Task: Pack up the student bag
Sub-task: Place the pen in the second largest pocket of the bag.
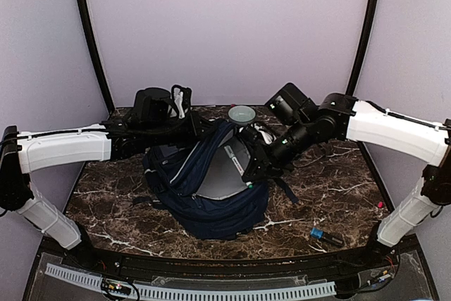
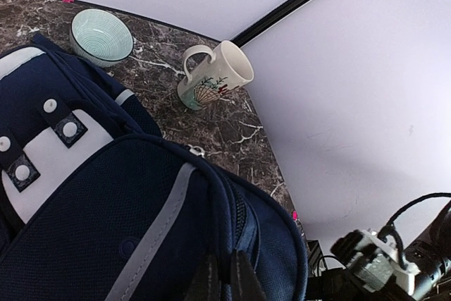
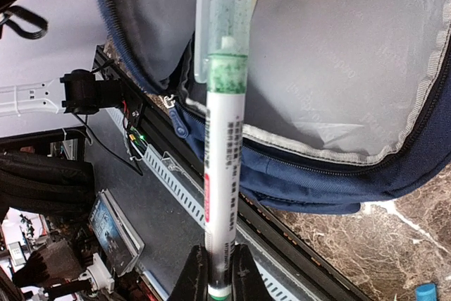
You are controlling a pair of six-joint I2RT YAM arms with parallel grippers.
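Observation:
The student bag (image 1: 211, 202), navy with thin white stripes, lies in the middle of the marble table with its main compartment gaping and grey lining (image 3: 338, 54) showing. My left gripper (image 1: 199, 130) is shut on the bag's upper rim by the zipper (image 2: 224, 278) and holds it up. The white patch (image 2: 53, 156) shows in the left wrist view. My right gripper (image 1: 252, 173) is shut on the tail of a white marker (image 3: 224, 146) with a green tip under a clear cap. The marker's capped end points into the bag's opening.
A pale green bowl (image 1: 242, 113) and a white decorated mug (image 2: 215, 74) stand behind the bag near the back wall. A small blue-capped item (image 1: 318, 234) lies at the front right of the table. A perforated rail (image 1: 211, 290) runs along the near edge.

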